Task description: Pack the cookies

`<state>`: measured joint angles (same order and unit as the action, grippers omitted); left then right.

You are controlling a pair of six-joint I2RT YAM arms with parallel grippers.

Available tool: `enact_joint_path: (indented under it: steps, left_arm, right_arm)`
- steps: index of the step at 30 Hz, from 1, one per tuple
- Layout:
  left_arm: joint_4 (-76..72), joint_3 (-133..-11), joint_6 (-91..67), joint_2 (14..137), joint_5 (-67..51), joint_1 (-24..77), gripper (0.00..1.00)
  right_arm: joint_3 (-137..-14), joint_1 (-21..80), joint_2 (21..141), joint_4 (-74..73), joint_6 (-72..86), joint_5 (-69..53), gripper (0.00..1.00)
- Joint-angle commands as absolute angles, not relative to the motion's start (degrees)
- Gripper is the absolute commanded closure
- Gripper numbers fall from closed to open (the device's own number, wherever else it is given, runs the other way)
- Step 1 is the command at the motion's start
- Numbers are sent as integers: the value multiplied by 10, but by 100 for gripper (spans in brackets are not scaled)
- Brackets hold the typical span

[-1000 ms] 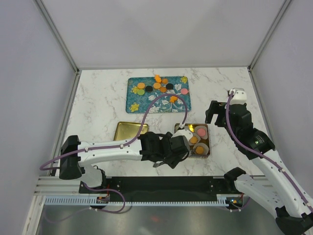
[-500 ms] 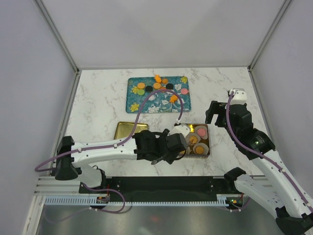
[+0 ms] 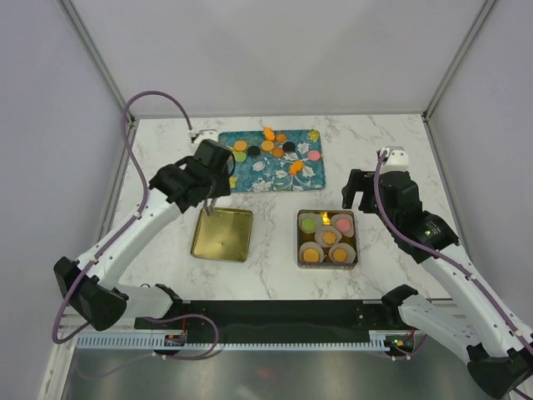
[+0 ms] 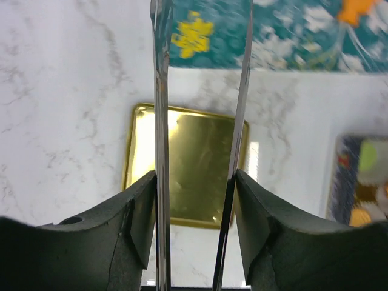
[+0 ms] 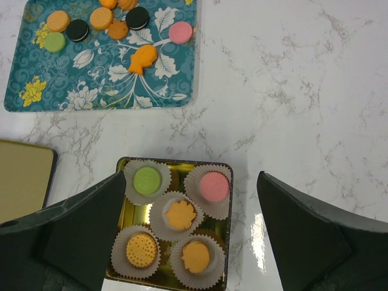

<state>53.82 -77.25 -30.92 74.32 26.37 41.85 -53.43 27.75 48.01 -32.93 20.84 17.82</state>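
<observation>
The left gripper [image 4: 195,176] is hanging above the gold lid [image 3: 222,234], at the left of the table [image 3: 275,217]. It is gripping thin metal tongs [image 4: 159,121], its fingers pressing on their outer sides. The blades are standing apart with nothing between them, and they are pointing down toward the lid.

The right gripper [image 5: 191,182] is hovering over the tin [image 5: 176,162], fingers spread wide and holding nothing.

The cookies [image 5: 101,18] are lying in two places. On the tray, at the far side, orange, black, green and pink ones are lying loose, with a fish-shaped one [image 5: 142,60] nearer than the rest. In the tin, right of the lid, five are sitting one apiece in white cups [image 5: 203,209]: a green one, a pink one and three orange ones.
</observation>
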Motion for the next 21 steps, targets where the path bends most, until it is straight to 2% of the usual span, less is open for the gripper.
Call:
enact_joint_path:
  steps: [1, 2, 9, 21]
  left_arm:
    - [541, -776, -330, 756, 284, 304, 42]
    - [437, -781, -258, 766, 208, 281, 43]
    - [396, -846, -251, 914, 174, 121, 42]
    - [345, -847, -273, 1077, 154, 10, 41]
  right_arm:
    - [-554, 277, 493, -291, 215, 155, 2]
    - [-553, 276, 496, -290, 215, 153, 2]
    - [-557, 276, 498, -286, 217, 134, 2]
    - [-548, 277, 492, -295, 208, 124, 2]
